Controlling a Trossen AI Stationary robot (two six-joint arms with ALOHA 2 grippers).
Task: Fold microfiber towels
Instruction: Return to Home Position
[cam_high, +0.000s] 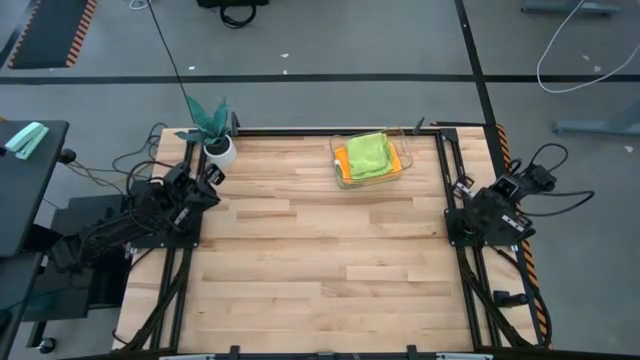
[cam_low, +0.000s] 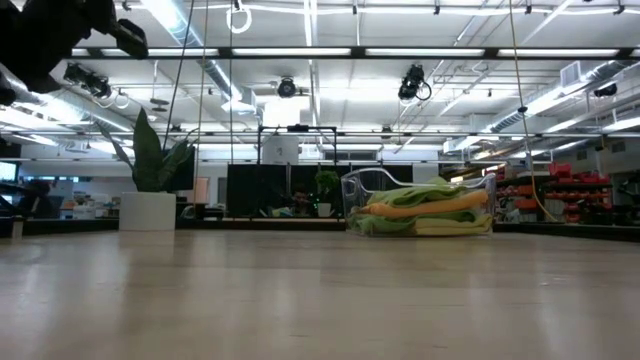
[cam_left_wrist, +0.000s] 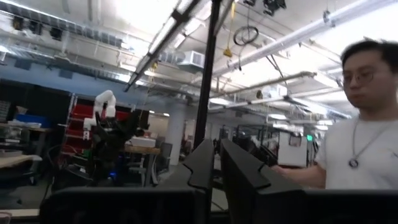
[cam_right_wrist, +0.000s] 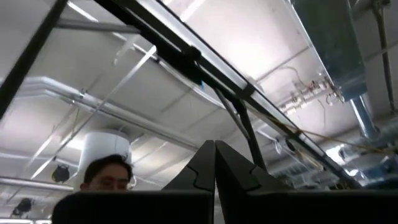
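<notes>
The microfiber towels lie folded in a stack inside a clear container (cam_high: 402, 150) at the table's far edge, right of the middle. A lime green towel (cam_high: 367, 153) is on top, with orange (cam_high: 343, 161) showing under it. The low view shows the towel stack (cam_low: 425, 206) rising about to the container's rim. My left gripper (cam_high: 211, 174) is drawn back at the table's left edge, points up into the room and holds nothing; its fingers (cam_left_wrist: 202, 163) stand a thin slit apart. At the right edge my right gripper (cam_high: 464, 189) also points up, shut and empty (cam_right_wrist: 214, 163).
A teal leafy plant in a white pot (cam_high: 220, 150) stands at the far left corner, close to my left gripper. Black frame rails (cam_high: 445, 170) run along the table's sides. A person (cam_left_wrist: 367, 130) stands at the table's near side. Bare wood (cam_high: 320, 260) fills the middle and near part.
</notes>
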